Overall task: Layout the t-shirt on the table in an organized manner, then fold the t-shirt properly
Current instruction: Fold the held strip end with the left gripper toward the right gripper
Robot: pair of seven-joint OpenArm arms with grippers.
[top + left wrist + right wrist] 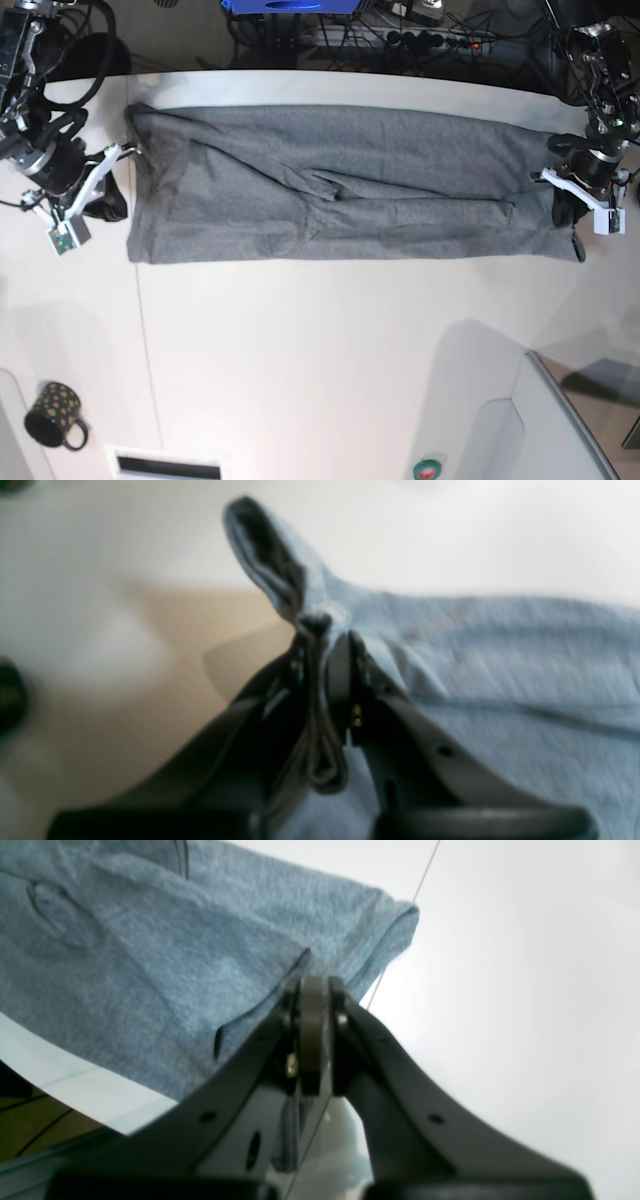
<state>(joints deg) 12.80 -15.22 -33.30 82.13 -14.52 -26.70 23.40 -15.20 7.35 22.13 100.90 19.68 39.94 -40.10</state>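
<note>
The grey t-shirt [340,190] lies stretched out as a long band across the far half of the white table [330,340]. In the base view my right gripper [124,152] is at the shirt's left end. The right wrist view shows that gripper [315,985] shut, with nothing pinched at its tips. My left gripper [572,212] is at the shirt's right end. In the left wrist view it [325,632] is shut on a bunched fold of the t-shirt [500,655], a loop of cloth sticking up past the tips.
A black dotted mug [55,412] stands at the near left corner. A thin dark seam [145,350] runs down the tabletop on the left. A white raised panel [560,420] sits at the near right. Cables and a power strip [430,38] lie beyond the far edge.
</note>
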